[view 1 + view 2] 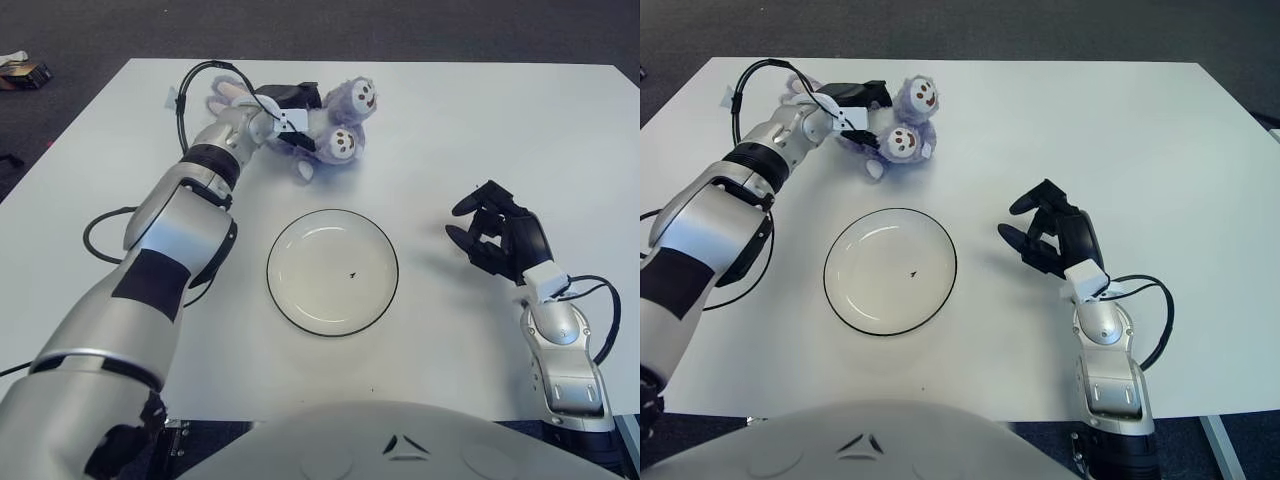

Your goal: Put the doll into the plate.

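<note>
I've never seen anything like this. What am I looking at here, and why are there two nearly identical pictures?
You are looking down through a humanoid robot's own eyes. The two pictures come from the two lenses of one camera on its head, set slightly apart, so they show the same scene twice. The grey curve at the bottom is the robot's body.

Before it stands a white table. The long silver arm on the left ends in the left robot hand, which reaches to the far side of the table and has its fingers closed on a purple plush doll that shows two smiling faces. Nearer the robot lies a white plate with a dark rim, holding nothing. The right robot hand shows to the right of the plate, fingers curled in, holding nothing. The job is to put the doll into the plate.
</note>
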`<state>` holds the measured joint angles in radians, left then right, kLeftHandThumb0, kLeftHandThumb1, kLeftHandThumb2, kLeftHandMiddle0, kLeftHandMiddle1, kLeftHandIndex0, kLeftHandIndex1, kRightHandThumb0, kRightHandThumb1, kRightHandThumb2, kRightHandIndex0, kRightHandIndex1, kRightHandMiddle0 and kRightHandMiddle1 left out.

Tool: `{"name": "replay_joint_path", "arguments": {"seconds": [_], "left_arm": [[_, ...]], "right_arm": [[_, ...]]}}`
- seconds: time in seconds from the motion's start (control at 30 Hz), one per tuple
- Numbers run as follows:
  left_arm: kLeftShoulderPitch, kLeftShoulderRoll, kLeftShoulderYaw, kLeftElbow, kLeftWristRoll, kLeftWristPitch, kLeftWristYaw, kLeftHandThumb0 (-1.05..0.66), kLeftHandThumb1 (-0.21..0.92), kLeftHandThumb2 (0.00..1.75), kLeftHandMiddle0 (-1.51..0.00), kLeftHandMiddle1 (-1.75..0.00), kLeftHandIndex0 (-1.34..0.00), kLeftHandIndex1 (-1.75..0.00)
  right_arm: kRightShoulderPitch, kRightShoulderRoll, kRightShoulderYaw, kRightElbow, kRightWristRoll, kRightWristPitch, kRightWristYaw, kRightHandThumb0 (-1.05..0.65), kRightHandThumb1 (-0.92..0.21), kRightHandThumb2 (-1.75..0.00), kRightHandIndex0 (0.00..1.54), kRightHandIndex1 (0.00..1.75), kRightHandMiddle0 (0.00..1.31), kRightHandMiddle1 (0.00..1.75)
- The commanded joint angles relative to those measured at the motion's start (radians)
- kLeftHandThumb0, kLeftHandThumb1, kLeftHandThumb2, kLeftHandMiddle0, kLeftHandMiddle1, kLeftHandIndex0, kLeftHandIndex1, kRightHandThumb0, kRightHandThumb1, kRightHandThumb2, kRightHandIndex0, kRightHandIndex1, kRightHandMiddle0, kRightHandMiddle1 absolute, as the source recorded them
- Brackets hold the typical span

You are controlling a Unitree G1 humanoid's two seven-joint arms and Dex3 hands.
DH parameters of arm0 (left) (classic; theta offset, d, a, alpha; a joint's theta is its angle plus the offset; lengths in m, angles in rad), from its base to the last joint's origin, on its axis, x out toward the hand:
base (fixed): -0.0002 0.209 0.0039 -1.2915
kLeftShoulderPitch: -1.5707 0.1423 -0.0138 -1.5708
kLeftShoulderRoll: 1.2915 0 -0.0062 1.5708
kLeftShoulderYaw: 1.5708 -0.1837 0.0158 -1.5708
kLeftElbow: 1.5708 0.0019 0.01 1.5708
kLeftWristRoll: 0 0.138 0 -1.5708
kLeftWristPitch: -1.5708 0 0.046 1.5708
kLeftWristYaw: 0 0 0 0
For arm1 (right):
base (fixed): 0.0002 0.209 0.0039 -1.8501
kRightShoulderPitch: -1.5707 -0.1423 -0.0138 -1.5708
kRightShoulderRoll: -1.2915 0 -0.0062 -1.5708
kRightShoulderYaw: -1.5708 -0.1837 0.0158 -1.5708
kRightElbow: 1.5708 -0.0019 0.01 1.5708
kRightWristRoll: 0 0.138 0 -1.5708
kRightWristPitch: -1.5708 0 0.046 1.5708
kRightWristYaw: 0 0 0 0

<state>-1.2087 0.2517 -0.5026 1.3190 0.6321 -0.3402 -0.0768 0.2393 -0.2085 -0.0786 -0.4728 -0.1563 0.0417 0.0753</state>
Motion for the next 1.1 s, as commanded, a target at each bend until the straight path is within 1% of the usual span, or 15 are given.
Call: {"name": "replay_joint_path", "arguments": {"seconds": [0.0,0.1,0.13,0.17,0.2,0.27,0.33,0.4,0.43,0.53,0.63,0.73,0.8,0.9,1.07], "left_arm": [[0.067,-0.039,-0.006,0.009,-0.008,-0.005,-0.084,-0.53,0.92,0.11,-0.44,-1.44,-0.22,-1.14],[0.069,-0.04,0.0,0.004,-0.017,-0.008,-0.112,-0.52,0.92,0.12,-0.44,-1.46,-0.22,-1.13],[0.071,-0.043,0.015,0.001,-0.039,-0.007,-0.164,-0.52,0.92,0.12,-0.44,-1.46,-0.22,-1.13],[0.073,-0.045,0.027,-0.002,-0.056,-0.005,-0.204,-0.52,0.92,0.13,-0.43,-1.53,-0.21,-1.12],[0.076,-0.048,0.043,-0.008,-0.081,0.001,-0.257,-0.51,0.92,0.14,-0.43,-1.58,-0.2,-1.11],[0.081,-0.05,0.066,-0.025,-0.116,0.013,-0.325,-0.5,0.92,0.14,-0.44,-1.65,-0.18,-1.1],[0.085,-0.049,0.078,-0.041,-0.136,0.02,-0.361,-0.49,0.92,0.15,-0.48,-1.71,-0.18,-1.07],[0.09,-0.05,0.088,-0.065,-0.157,0.036,-0.394,-0.48,0.92,0.16,-0.49,-1.73,-0.18,-1.06],[0.093,-0.05,0.094,-0.08,-0.169,0.046,-0.414,-0.48,0.92,0.17,-0.5,-1.73,-0.18,-1.02],[0.1,-0.054,0.1,-0.127,-0.192,0.083,-0.46,-0.47,0.92,0.19,-0.51,-1.74,-0.19,-0.92],[0.106,-0.056,0.096,-0.172,-0.201,0.12,-0.489,-0.48,0.92,0.21,-0.44,-1.73,-0.2,-0.84],[0.11,-0.065,0.087,-0.243,-0.207,0.19,-0.527,-0.48,0.92,0.23,-0.37,-1.68,-0.2,-0.78],[0.12,-0.065,0.083,-0.289,-0.209,0.227,-0.545,-0.49,0.92,0.23,-0.36,-1.66,-0.21,-0.74],[0.136,-0.062,0.08,-0.35,-0.21,0.27,-0.564,-0.49,0.92,0.24,-0.35,-1.65,-0.22,-0.72],[0.173,-0.066,0.097,-0.457,-0.249,0.329,-0.619,-0.47,0.92,0.27,-0.37,-1.65,-0.23,-0.71]], "right_arm": [[0.0,0.004,0.003,-0.009,0.007,0.01,0.006,-0.36,-0.92,-0.25,0.83,1.75,0.49,1.45],[-0.001,0.004,0.003,-0.008,0.006,0.011,0.006,-0.36,-0.92,-0.25,0.83,1.75,0.49,1.45],[-0.002,0.005,0.005,-0.007,0.005,0.012,0.006,-0.36,-0.92,-0.25,0.83,1.75,0.49,1.45],[-0.002,0.005,0.006,-0.007,0.005,0.012,0.006,-0.36,-0.92,-0.25,0.83,1.75,0.49,1.45],[-0.003,0.006,0.006,-0.006,0.004,0.013,0.005,-0.36,-0.92,-0.25,0.83,1.75,0.49,1.45],[-0.003,0.007,0.007,-0.006,0.004,0.014,0.005,-0.36,-0.92,-0.25,0.83,1.75,0.49,1.45],[-0.003,0.007,0.007,-0.006,0.004,0.014,0.005,-0.36,-0.92,-0.25,0.83,1.75,0.49,1.44],[-0.003,0.007,0.007,-0.006,0.004,0.014,0.005,-0.36,-0.92,-0.25,0.83,1.75,0.49,1.44],[-0.005,0.008,0.008,-0.005,0.003,0.015,0.004,-0.36,-0.92,-0.25,0.83,1.75,0.49,1.44],[-0.006,0.008,0.008,-0.003,0.003,0.015,0.002,-0.36,-0.92,-0.25,0.82,1.75,0.49,1.44],[-0.007,0.009,0.009,-0.002,0.002,0.015,0.001,-0.36,-0.92,-0.25,0.82,1.75,0.49,1.44],[-0.01,0.01,0.009,0.001,0.001,0.015,-0.002,-0.36,-0.92,-0.25,0.82,1.75,0.49,1.44],[-0.01,0.01,0.01,0.001,0.0,0.014,-0.002,-0.36,-0.92,-0.25,0.82,1.75,0.49,1.44],[-0.01,0.011,0.011,0.001,-0.001,0.014,-0.003,-0.36,-0.92,-0.25,0.82,1.75,0.49,1.44],[-0.006,0.012,0.01,-0.003,-0.002,0.013,-0.006,-0.36,-0.92,-0.25,0.82,1.75,0.49,1.44]]}}
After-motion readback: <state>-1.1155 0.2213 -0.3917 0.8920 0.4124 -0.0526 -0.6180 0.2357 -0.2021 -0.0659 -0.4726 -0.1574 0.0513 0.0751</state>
